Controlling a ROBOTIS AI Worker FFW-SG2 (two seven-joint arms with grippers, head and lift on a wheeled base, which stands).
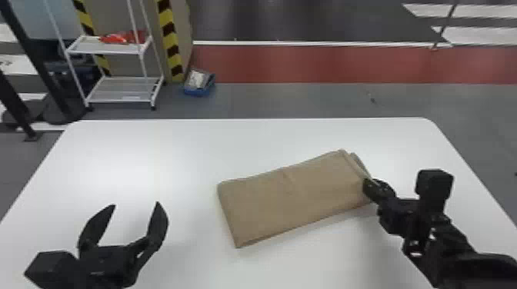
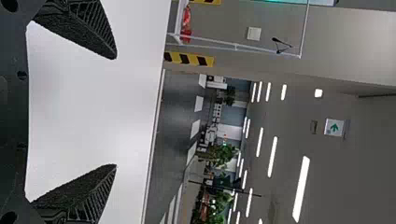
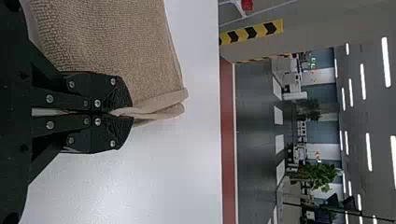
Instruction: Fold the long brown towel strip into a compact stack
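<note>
The brown towel lies as a folded, slanting rectangle on the white table, right of centre, with layered edges at its right end. At that end my right gripper is closed on the towel's edge. In the right wrist view, the right gripper pinches the layers of the towel between its fingers. Left of the towel, apart from it, my left gripper stands open over the table. The left wrist view has the left gripper with its fingers wide apart and nothing between them.
The white table has its far edge beyond the towel. On the floor behind stand a white shelf rack with red items on it and a blue bin, beside a post striped yellow and black.
</note>
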